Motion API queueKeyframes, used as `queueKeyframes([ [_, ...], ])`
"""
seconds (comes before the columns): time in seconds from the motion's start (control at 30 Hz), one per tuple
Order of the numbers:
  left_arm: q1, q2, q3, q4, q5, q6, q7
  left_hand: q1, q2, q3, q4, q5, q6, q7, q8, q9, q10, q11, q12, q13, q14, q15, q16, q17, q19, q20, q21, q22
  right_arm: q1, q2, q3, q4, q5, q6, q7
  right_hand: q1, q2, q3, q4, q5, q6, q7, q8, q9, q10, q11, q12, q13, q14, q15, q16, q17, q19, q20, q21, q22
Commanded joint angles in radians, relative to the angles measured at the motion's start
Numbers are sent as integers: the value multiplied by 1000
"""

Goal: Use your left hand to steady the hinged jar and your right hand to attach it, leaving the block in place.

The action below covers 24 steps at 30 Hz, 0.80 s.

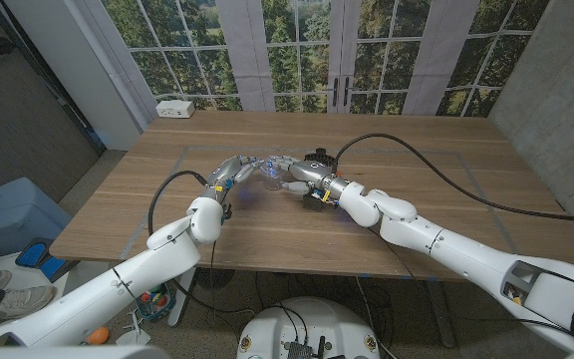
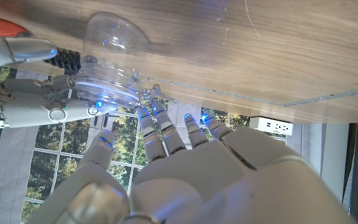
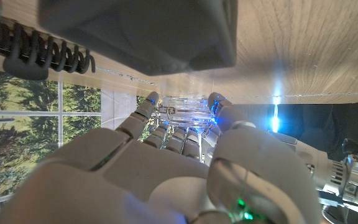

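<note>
A: Where is the hinged jar (image 2: 107,59)?

B: On the wooden table (image 1: 436,189), about mid-table, between the two hands. It is clear glass with a wire clasp; in the head view it is just a pale glint between the fingers.

A: Why are the hands set like that?

B: I judge the right hand comes in from one side to brace the jar, so it cannot slide while the left hand works the clasp from the other.

A: Is either one gripping?

B: The right hand's fingers curl around the jar's rim in its wrist view, so I'd call it holding the jar. The left hand's fingers reach to the jar and look to touch it near the clasp, but a firm grasp I cannot tell.

A: What do the views add?

B: The left wrist view shows the jar's whole body and the right hand's fingers (image 2: 36,112) against it. The right wrist view shows only the rim, under a dark box-like shape I cannot identify. The head view alone gives both arms' approach.

A: The block?

B: I cannot make it out.
</note>
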Motion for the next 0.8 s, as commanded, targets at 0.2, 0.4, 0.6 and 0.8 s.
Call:
queueKeyframes([
  [0.2,31,0,8,-48,39,100,45,-13,-3,-6,14,6,85,122,-33,7,-41,4,-36,4,28,-58,-7,0,19,-2,6,1,12,13,-7,30,13,-3,9,10,7,-5,-2,5,10,3,5,1,11,-5,10,3,7,-103,12,3,-5,-36,0,2],
  [0.4,53,-21,3,-33,47,83,104,-5,-6,-4,14,4,-79,92,-63,6,-123,17,-58,4,32,-36,-21,0,25,4,3,1,21,21,-13,44,17,-11,21,12,8,-7,0,7,10,2,4,1,11,-7,9,3,6,-104,12,2,-5,-36,0,2],
  [0.6,69,-41,6,-30,73,97,160,-4,-5,-3,13,4,-45,109,-41,5,-94,27,-42,4,50,-34,-17,0,47,8,8,1,28,28,-18,60,23,-13,22,14,9,-8,0,8,7,2,3,1,9,-5,9,3,7,-104,13,1,-5,-36,-1,2],
  [0.8,78,-62,10,-21,101,106,208,-5,-7,-1,12,4,31,121,-22,5,-22,23,-23,4,105,-47,-9,0,90,6,18,0,31,30,-22,64,32,-15,28,16,10,-9,1,10,3,2,2,1,6,-6,7,3,6,-105,14,1,-5,-36,-1,3],
])
